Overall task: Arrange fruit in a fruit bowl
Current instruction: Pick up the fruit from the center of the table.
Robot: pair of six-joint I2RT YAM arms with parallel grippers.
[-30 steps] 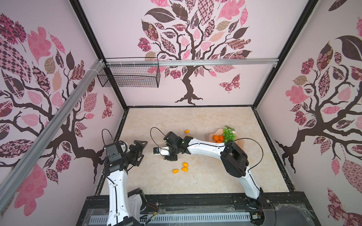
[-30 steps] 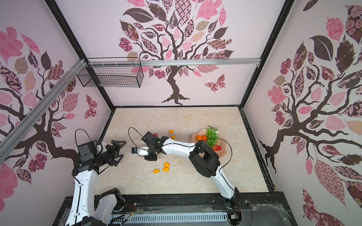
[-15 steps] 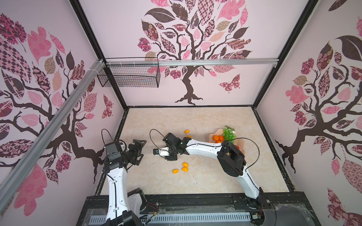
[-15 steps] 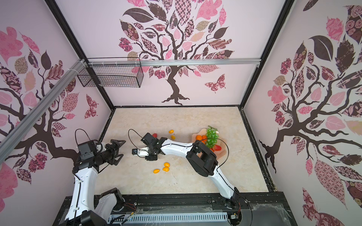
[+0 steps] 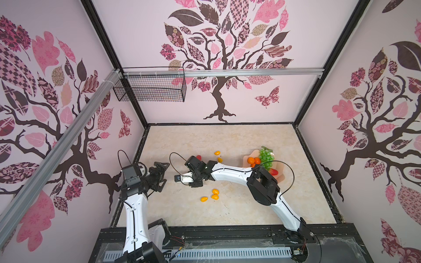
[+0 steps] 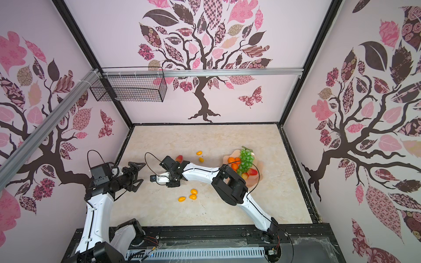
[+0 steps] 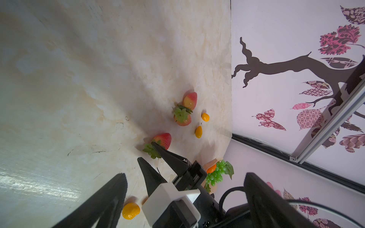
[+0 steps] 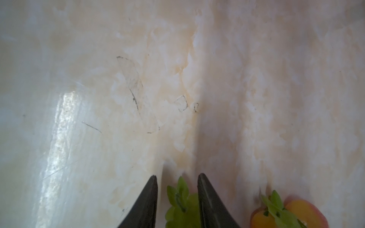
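My right gripper (image 8: 177,177) is down at the table, partly open around a red strawberry (image 7: 164,138) whose green top shows between the fingers. In the left wrist view the right gripper (image 7: 146,151) is seen from the side. Two paler strawberries (image 7: 186,107) lie just beyond it. My left gripper (image 5: 165,174) hangs open and empty near the left wall, facing the right wrist. The peach fruit bowl (image 5: 282,174) at the right holds green grapes (image 5: 266,157), tangerines (image 5: 251,160) and a strawberry (image 5: 274,172).
Three yellow-orange ovals (image 5: 214,194) lie in front of the right gripper, and two more (image 5: 218,153) lie behind it. A black wire basket (image 5: 150,90) hangs on the back-left rail. The right forearm (image 5: 230,173) stretches low across the table from the bowl side.
The right gripper has drifted slightly to the left, its fingers as far apart as before. The left arm has hardly moved, and the loose fruit lies as before.
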